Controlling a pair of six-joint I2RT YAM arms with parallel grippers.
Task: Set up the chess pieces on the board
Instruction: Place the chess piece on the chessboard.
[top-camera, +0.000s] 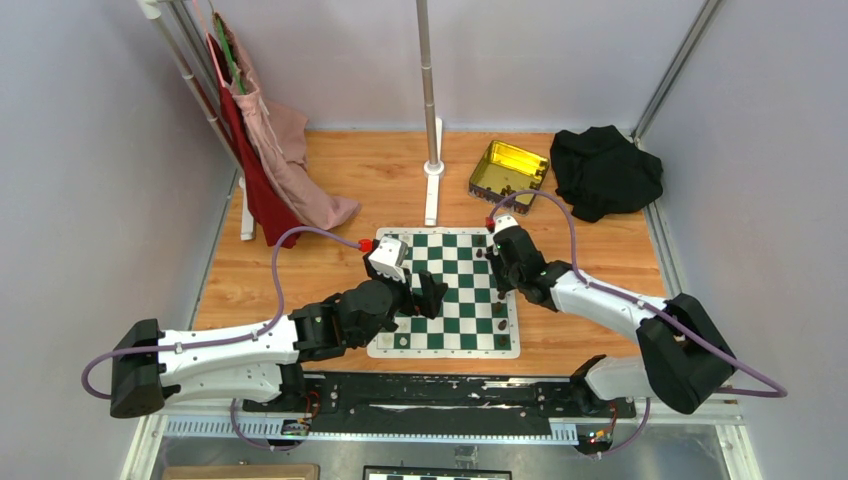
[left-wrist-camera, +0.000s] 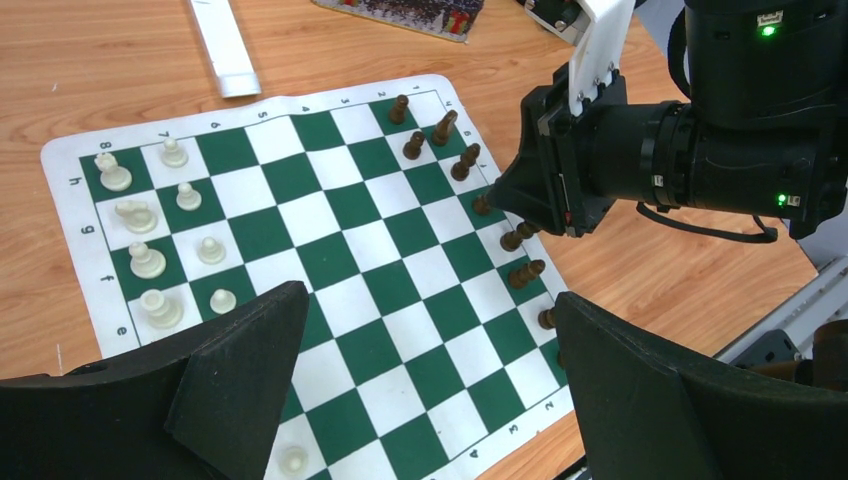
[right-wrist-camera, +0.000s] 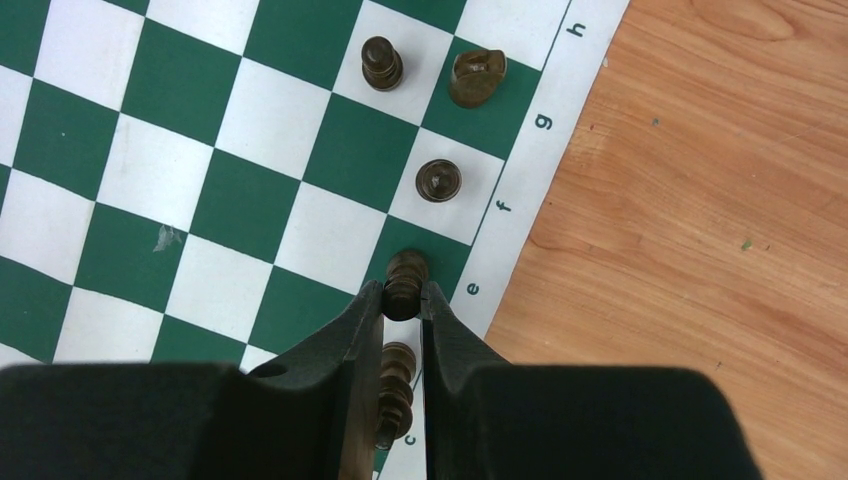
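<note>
The green and white board lies mid-table. My right gripper is shut on a dark brown chess piece over the edge square by the letter e. I cannot tell if that piece touches the board. Another dark piece stands below it between the fingers. More dark pieces and a knight stand further along that edge. My left gripper hovers open over the board's middle with nothing in it. Cream-white pieces fill the opposite edge, and dark pieces line the right one.
A gold tin sits behind the board on the right, a black cloth beyond it. A metal pole rises behind the board. Red and pink cloths hang at the back left. The right arm's wrist is above the board's right edge.
</note>
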